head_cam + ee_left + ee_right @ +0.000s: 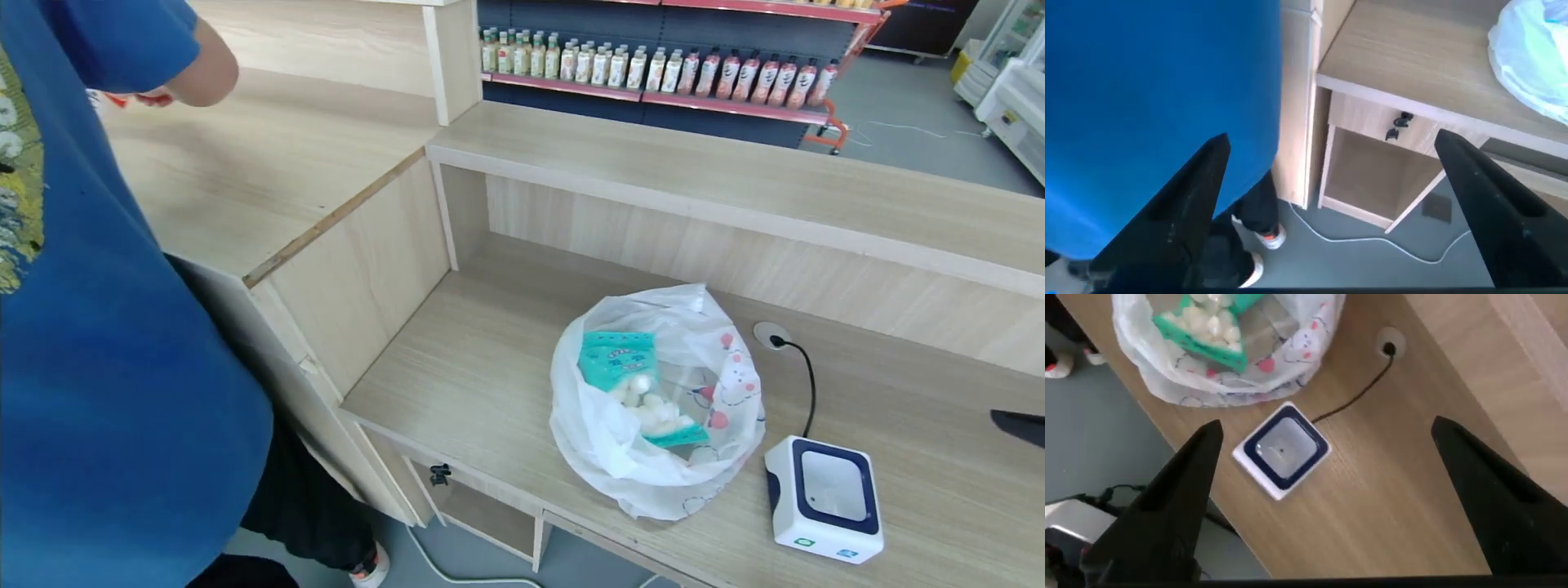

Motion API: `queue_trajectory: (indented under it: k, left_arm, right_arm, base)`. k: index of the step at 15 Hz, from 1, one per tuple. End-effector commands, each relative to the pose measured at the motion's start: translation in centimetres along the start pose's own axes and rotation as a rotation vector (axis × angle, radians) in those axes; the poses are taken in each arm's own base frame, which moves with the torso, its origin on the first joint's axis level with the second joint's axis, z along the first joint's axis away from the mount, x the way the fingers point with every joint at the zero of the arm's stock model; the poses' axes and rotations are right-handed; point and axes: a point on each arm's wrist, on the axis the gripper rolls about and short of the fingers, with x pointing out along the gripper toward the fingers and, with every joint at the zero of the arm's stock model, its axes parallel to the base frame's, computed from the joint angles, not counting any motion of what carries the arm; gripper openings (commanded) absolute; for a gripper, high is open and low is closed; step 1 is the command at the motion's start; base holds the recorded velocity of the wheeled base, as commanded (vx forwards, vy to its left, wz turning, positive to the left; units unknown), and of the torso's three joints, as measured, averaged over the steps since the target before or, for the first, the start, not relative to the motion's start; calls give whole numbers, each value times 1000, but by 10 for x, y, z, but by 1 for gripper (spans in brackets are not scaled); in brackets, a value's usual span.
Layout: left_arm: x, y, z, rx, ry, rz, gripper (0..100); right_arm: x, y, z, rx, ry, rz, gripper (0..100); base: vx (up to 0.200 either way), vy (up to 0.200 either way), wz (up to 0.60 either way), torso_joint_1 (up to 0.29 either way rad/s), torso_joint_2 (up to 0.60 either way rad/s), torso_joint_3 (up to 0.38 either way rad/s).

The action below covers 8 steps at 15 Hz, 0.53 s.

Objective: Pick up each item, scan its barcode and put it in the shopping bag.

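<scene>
Blue-shirted person (106, 343) fills the left of the head view. Their hand (159, 98), upper left, is over the raised counter (269, 163) w/ something small and red at it (too little shows to say what, or whether it's an item for scanning).

Next the left gripper (1333, 140) hangs off the near edge of the lower desk (465, 384), above the floor beside that person. Its jaws are spread wide w/ nothing btwn them.

Centre of frame: the white translucent shopping bag (657, 404) sits on the desk, mouth open upward. One teal packet (624, 367) of white pieces lies inside, approx mid-bag. So I'd judge at least one item is thru: picked, presumably scanned, bagged.

Lower right of the bag, close but apart from it, is the barcode scanner (824, 498), white w/ a navy bezel, window facing up. Its black cable (810, 384) runs up-frame to a grommet (771, 335) in the desk.

Then the right gripper (1327, 429) moves above the desk to the right of scanner and bag, fingers (1167, 514) wide apart, holding nothing. A dark tip of it pokes in at the head view's far right edge.

What's left: the packet is the one item I can identify, and whether more are due I can't tell. Both arms are moving, still empty. A next pick would need sth set w/in reach, poss. whatever that hand has.
</scene>
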Motion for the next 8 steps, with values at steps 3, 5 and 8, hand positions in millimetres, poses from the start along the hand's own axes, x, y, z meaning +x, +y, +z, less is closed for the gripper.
queue_trajectory:
  k: [3,5,8]
  left_arm:
    - [0,0,0,0,1,1,100]
    - [0,0,0,0,1,1,100]
    - [0,0,0,0,1,1,100]
  right_arm:
    - [-58,28,1,-55,32,-347,100]
    - [-58,30,-5,-34,68,-391,100]
    - [-52,47,-29,3,42,-461,100]
  base:
    - [0,0,-600,5,2,-1]
    - [0,0,-600,5,0,0]
    - [0,0,-600,5,7,2]
